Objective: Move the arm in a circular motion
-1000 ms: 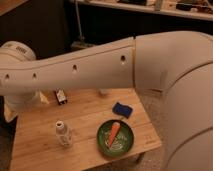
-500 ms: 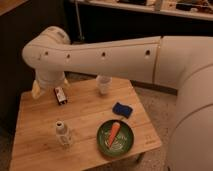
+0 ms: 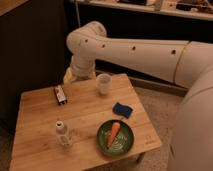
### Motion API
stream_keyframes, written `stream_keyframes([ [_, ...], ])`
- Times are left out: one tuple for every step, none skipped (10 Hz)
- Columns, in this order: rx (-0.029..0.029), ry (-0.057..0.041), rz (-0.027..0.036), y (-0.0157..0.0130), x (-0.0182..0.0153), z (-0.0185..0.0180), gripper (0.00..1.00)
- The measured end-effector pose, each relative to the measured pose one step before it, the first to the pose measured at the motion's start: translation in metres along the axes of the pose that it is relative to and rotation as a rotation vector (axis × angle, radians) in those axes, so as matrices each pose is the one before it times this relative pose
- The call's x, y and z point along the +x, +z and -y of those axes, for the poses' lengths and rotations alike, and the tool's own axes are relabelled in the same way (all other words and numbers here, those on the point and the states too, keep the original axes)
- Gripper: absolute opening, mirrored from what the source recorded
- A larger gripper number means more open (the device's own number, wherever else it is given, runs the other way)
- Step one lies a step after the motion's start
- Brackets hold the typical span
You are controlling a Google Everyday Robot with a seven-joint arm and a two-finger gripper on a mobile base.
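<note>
Since half a second ago the arm [image 3: 135, 50] has swung across the view to the right and a little higher; its rounded elbow, which was over the table's back left corner, now sits above the middle of the far edge; the things on the table [image 3: 35, 130] look unmoved. The arm reaches in from the right as a thick cream-white tube, bends at the elbow and drops behind the far edge of the table; it looks heavy, rigid and smooth, and since the task is only to sweep it round, nothing seems to need taking hold of; the care is likely in keeping the sweep off the things nearby. The hand [image 3: 75, 76] hangs at the arm's lower end, just beyond the table's far edge and just beside the white cup [image 3: 103, 83], on its left in the view; it is open, but I cannot tell whether it touches anything. A dark packet [image 3: 60, 94], a blue sponge [image 3: 121, 110], a small bottle [image 3: 61, 132] and a green plate [image 3: 100, 136] carrying a carrot [image 3: 114, 134] lie nearer the camera, well apart from it.
</note>
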Motion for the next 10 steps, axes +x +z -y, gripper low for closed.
stream_keyframes([
  [0.01519,0.04310,-0.00018,-0.00333,0.00694,0.02757,0.80],
  [0.01432,0.04027,0.00136,-0.00433,0.00972,0.02591,0.80],
  [0.01185,0.03882,0.00728,-0.00873,0.01318,0.02471,0.80],
  [0.00577,0.02906,0.00738,-0.00923,0.01083,0.01625,0.80],
  [-0.00091,0.00993,0.00625,-0.00915,0.01229,0.00674,0.80],
  [-0.00430,-0.00584,0.00535,-0.00812,0.01253,-0.00099,0.80],
  [-0.00401,-0.01217,0.00521,-0.00819,0.01492,-0.00616,0.80],
  [-0.00203,-0.00504,-0.00052,-0.00454,0.01313,-0.01005,0.80],
  [-0.00072,-0.00221,-0.01112,-0.00412,0.02289,-0.02691,0.80],
  [0.00021,0.00266,-0.00900,-0.00006,0.01331,-0.01630,0.80],
])
